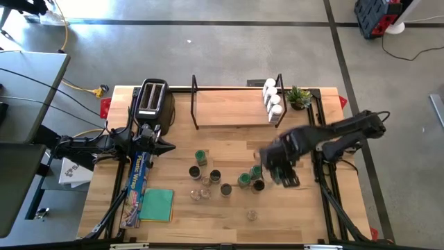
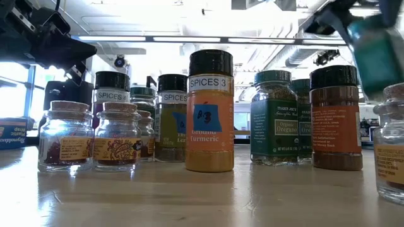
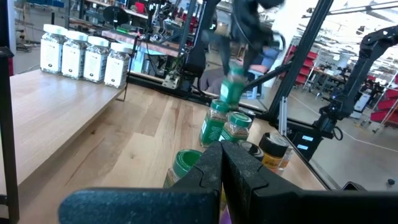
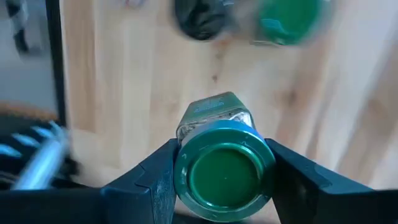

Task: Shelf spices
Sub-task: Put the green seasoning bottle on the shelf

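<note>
The shelf (image 1: 232, 107) stands at the table's far side, with white-lidded spices (image 1: 272, 101) standing at its right end. Several more spices (image 1: 215, 176) stand on the table in front of it, and the low view shows them as a row (image 2: 210, 110). My right gripper (image 1: 269, 167) hangs above the right part of this group, shut on a green-lidded spice jar (image 4: 214, 118), which also shows blurred and in the air (image 3: 233, 87) (image 2: 379, 44). My left gripper (image 1: 165, 146) waits shut and level at the table's left (image 3: 221, 165). My right gripper pinches the jar's green lid (image 4: 181, 169) by its round side between the two fingers (image 4: 152, 180), one on each side. The fingers come from above, pointing steeply down. The jar hangs below them, lid up, lifted clear of the table.
A black-and-silver toaster (image 1: 152, 97) stands at the far left, a small potted plant (image 1: 300, 97) at the far right beside the shelf. A long plastic-wrap box (image 1: 137, 184) and a green pad (image 1: 157, 205) lie near the left. The shelf board's left and middle show bare wood.
</note>
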{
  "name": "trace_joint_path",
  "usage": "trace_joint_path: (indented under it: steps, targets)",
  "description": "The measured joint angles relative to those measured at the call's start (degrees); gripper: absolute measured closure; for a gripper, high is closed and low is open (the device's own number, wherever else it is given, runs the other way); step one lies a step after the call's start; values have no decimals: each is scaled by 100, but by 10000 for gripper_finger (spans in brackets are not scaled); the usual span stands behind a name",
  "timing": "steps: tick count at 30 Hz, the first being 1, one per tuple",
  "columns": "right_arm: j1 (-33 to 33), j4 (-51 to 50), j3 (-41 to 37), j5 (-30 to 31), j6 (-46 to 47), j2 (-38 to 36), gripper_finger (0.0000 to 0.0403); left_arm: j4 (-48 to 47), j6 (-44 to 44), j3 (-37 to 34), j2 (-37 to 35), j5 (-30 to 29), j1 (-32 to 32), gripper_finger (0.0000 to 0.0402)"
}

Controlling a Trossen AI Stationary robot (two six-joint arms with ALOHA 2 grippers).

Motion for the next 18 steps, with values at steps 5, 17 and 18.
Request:
trace_joint_path:
  steps: [5, 17, 18]
  targets:
    - [-935, -302, 1203, 75, 1005, 67, 212, 0, 0, 0, -2, 0, 1, 401]
    - [-3658, -22, 3361, 964, -931, 1543, 212, -1, -1, 0, 0, 0, 0, 401]
    - [-3860, -20, 3513, 960, -1225, 1735, 212, 1, -1, 0, -2, 0, -1, 401]
